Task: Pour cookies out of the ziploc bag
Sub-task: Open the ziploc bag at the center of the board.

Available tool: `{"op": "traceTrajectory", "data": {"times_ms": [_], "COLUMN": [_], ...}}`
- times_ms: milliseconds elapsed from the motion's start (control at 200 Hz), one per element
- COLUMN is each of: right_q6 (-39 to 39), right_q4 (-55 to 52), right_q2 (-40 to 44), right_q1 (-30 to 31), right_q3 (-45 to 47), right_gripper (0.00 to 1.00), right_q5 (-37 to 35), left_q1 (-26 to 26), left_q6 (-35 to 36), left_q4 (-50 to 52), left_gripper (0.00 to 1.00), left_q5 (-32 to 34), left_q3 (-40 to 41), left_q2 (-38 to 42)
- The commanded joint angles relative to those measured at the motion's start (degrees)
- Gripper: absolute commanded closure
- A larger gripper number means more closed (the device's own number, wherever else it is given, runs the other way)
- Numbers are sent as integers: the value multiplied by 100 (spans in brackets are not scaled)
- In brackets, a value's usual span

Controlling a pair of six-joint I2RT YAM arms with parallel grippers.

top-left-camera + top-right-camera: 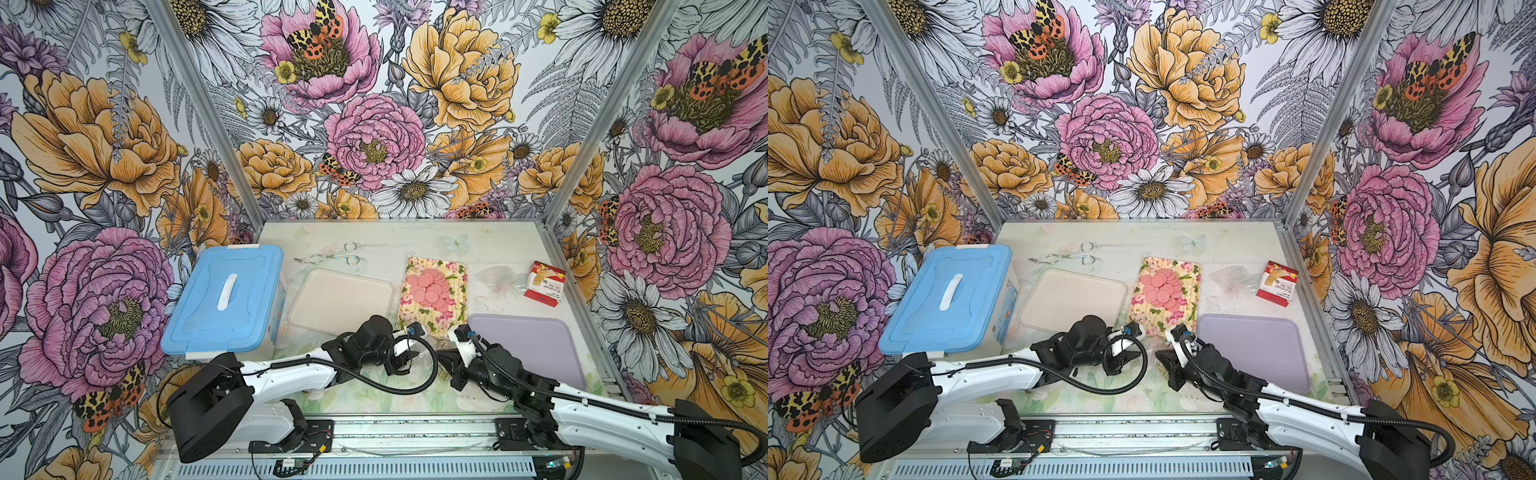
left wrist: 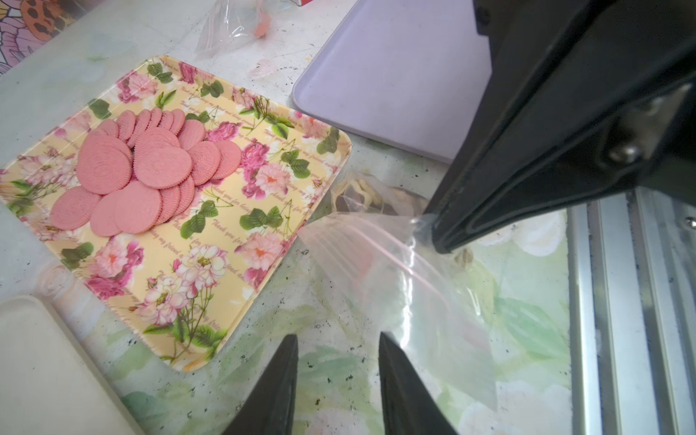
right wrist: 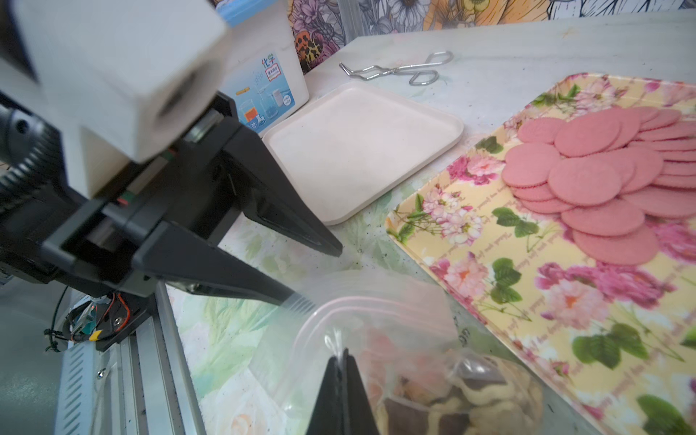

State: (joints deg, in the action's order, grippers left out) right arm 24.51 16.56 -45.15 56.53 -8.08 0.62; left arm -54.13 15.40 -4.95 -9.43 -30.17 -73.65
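a: blue plastic is met first: the lidded box (image 1: 224, 297) at the table's left. its lid is shut, so its contents cannot be told.

b: and the trays?

a: the purple tray (image 1: 536, 345) and the beige tray (image 1: 340, 301) are shown bare. the floral tray (image 1: 446, 320) between them is loaded with a heap of pink cookies (image 1: 430, 289), which are round, flat, overlapped and finely ridged at the rim.

b: where is the ziploc bag found?

a: the ziploc bag (image 3: 380, 312) is seen at the table's front, just beside the floral tray's near corner. it is made of clear film with a pink zip strip. beige and dark-brown cookies (image 3: 470, 391) are bunched inside it.

b: how are the jaws set?

a: the bag's film is pinched between the closed jaws of the right gripper (image 3: 341, 361). the left gripper (image 2: 337, 339) is held at the bag's zip end with its jaws narrowly parted. one fingertip is seen through the film, and nothing is clamped.
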Motion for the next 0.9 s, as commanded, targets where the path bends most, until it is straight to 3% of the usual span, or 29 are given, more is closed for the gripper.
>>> {"op": "traceTrajectory", "data": {"times_ms": [0,225,385,896], "right_q6": [-19,-34,-52,-41], "right_q4": [260,413,570,809], "right_q2": [223,-80,-401,-543], "right_q1": [-10,-10,-5,18], "right_q3": [-36,-88,-150,-146], "right_gripper": [100,100,100,100], "right_q5": [272,413,560,882], "left_q1": [31,-10,-4,-30], "left_q6": [-18,9,47,55], "left_q4": [5,-363,-533,-568], "left_gripper": [60,51,45,47], "left_q5": [-72,-717,-773,-1030], "left_q3": [-173,15,186,-93], "left_q2": [-170,56,306,-256]}}
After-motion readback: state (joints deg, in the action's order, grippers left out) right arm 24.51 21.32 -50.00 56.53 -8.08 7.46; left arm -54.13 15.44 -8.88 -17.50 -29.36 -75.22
